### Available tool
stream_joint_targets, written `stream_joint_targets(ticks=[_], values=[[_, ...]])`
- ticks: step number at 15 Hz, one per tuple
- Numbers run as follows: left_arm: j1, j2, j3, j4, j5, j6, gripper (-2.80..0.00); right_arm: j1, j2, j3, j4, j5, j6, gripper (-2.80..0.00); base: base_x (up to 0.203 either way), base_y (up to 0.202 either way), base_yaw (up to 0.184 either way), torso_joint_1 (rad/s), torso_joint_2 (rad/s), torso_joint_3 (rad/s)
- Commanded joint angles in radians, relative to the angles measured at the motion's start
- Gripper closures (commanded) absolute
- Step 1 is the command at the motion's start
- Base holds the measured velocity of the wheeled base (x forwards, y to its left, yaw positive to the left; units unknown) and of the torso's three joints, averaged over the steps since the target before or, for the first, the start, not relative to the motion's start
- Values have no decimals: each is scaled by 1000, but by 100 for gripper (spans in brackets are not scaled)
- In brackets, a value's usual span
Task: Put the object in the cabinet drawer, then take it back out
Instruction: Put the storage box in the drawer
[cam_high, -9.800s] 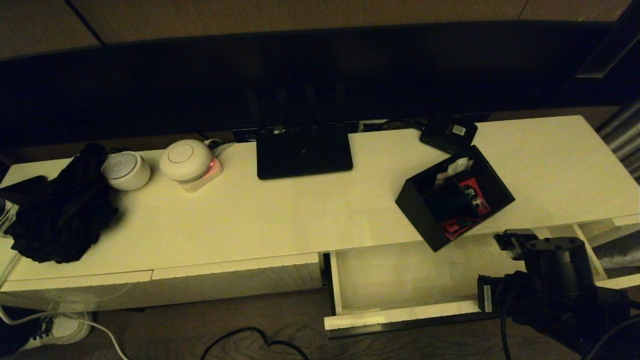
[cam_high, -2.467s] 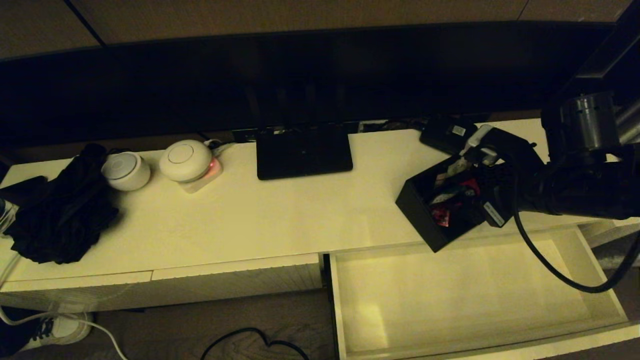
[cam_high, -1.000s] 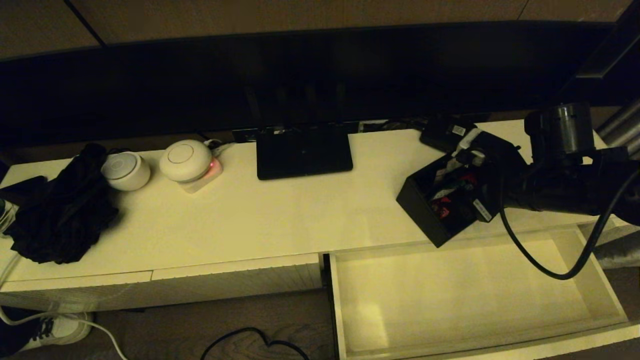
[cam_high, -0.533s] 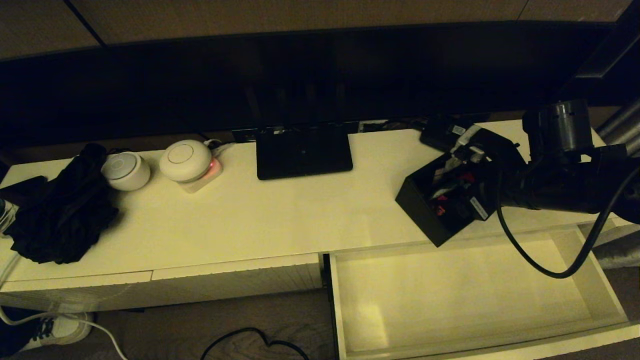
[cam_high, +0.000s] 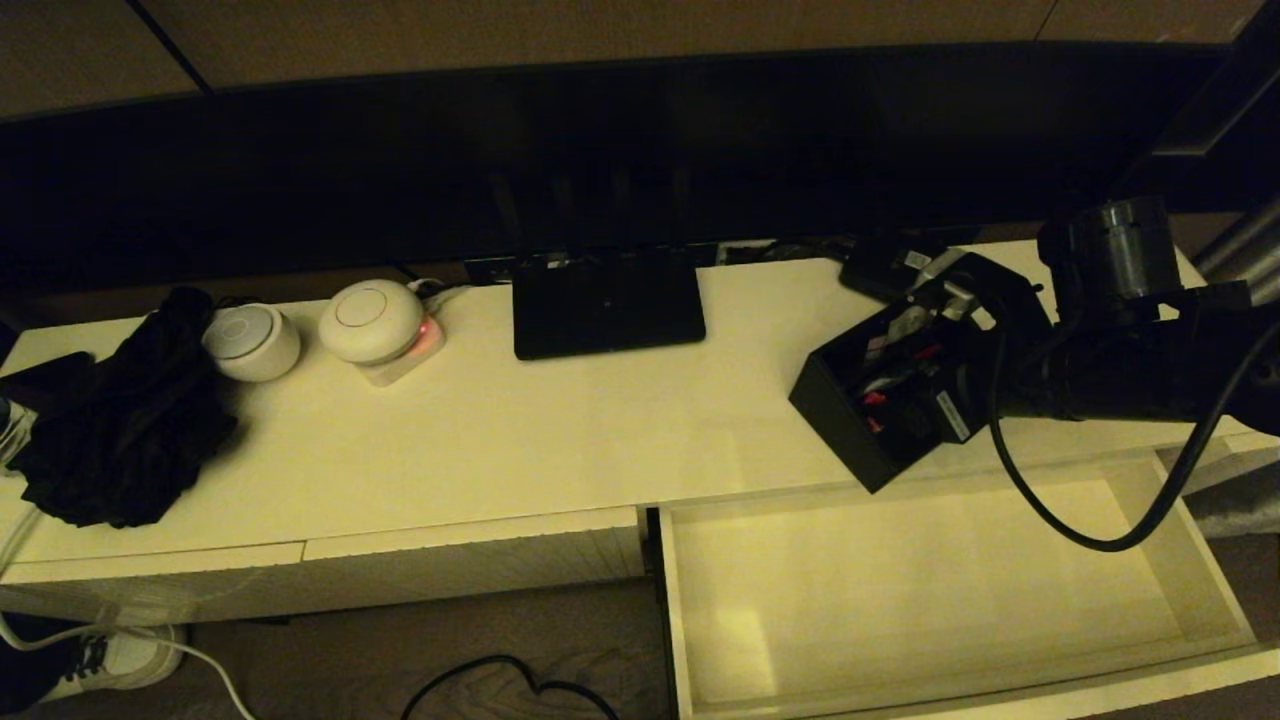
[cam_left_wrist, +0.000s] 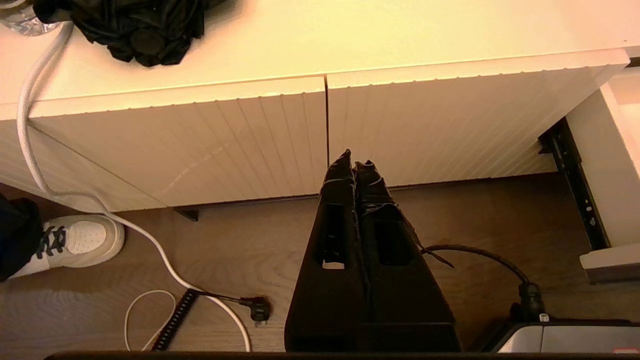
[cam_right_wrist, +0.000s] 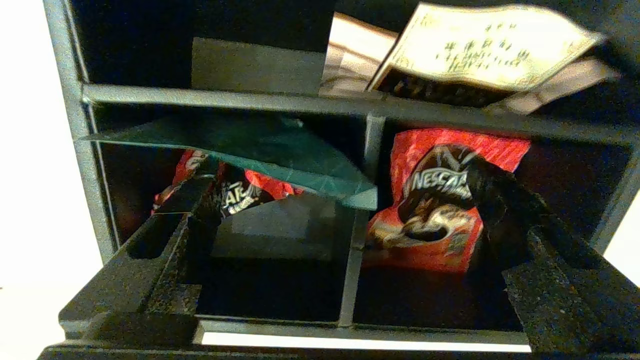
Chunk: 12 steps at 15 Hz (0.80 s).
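Note:
The object (cam_high: 838, 408), a black open-top box with dividers (cam_right_wrist: 225, 97), sits on the cabinet top at its front edge, just behind the open drawer. Red coffee packets (cam_right_wrist: 440, 200) and a white paper slip (cam_right_wrist: 480, 47) lie inside. My right gripper (cam_high: 935, 385) reaches in from the right, open, its two fingers dipping into compartments on either side of the middle divider (cam_right_wrist: 357, 225). The cabinet drawer (cam_high: 930, 580) is pulled far out, and its pale floor is bare. My left gripper (cam_left_wrist: 354, 162) hangs shut in front of the closed left drawer fronts.
A black router (cam_high: 608, 300) stands at the back centre and a small flat black device (cam_high: 895, 268) lies behind the box. Two white round devices (cam_high: 372, 320) and a black cloth (cam_high: 120, 420) sit at the left. Cables (cam_left_wrist: 150, 250) and a shoe (cam_left_wrist: 75, 240) lie on the floor.
The drawer has gone from partly open to far out, and my right arm rose from its front to the box. Over the last second the gripper edged left, deeper over the box.

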Motion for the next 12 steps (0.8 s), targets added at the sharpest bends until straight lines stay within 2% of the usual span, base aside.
stream_joint_targets(ticks=[1,7,12], values=[[0,0,3,0,1,0,0,0,6,-1,4,1,5,-280,0,0,0,0,0,0],[0,0,3,0,1,0,0,-3,21,6,-4,1,6,-280,0,0,0,0,0,0],[0,0,3,0,1,0,0,-14,18,3,-15,12,-35,-280,0,0,0,0,0,0]])
